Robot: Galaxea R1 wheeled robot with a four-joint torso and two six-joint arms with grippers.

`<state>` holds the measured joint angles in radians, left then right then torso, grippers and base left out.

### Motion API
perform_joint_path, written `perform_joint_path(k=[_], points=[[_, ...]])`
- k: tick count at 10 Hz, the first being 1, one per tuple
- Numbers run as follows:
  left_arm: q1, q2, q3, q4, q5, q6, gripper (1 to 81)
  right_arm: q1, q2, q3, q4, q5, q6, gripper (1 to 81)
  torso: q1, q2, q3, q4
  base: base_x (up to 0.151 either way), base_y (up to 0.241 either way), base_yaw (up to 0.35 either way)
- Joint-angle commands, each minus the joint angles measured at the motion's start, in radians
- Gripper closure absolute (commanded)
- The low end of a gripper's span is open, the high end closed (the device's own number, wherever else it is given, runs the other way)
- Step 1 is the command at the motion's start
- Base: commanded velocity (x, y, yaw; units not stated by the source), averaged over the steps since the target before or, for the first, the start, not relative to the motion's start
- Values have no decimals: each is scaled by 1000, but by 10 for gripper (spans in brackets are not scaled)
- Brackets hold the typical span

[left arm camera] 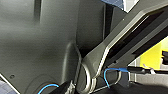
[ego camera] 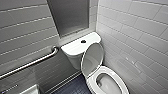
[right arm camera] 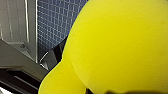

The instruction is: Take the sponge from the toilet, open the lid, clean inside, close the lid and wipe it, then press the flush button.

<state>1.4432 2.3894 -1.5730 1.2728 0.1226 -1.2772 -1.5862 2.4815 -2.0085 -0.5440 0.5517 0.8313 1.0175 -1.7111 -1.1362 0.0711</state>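
on your left you see a metal grab bar, fixed slanted on the grey tiled wall. behind it a plain grey panel sits in a recess. the right wall has pale tiles. the floor is dark blue, in small tiles. a white object shows low on the left.

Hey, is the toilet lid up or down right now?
Up. The lid stands raised, leaning back toward the tank, with the seat ring and the open bowl showing in front of it.
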Motion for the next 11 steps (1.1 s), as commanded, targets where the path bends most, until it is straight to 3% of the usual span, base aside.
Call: perform_joint_path(k=[1,2,3,4,8,11], points=[[-16,-12,50,-628,94,697,10,2,-43,48,-37,-33,0,811,0,0,0,0,0,0,0],[-22,-10,33,-845,68,915,10,4,-57,68,-37,-33,0,811,0,0,0,0,0,0,0],[-11,-4,12,-634,44,718,10,13,-78,95,-37,-33,2,811,0,0,0,0,0,0,0],[-22,-13,22,-1115,14,1205,10,27,-106,137,-37,-33,3,811,0,0,0,0,0,0,0],[-23,-2,-45,-1126,12,1207,10,126,-276,345,-28,-35,3,811,0,0,0,0,0,0,0],[-23,30,-78,-1116,11,1216,10,292,-404,516,-8,-52,3,811,0,0,0,0,0,0,0]])
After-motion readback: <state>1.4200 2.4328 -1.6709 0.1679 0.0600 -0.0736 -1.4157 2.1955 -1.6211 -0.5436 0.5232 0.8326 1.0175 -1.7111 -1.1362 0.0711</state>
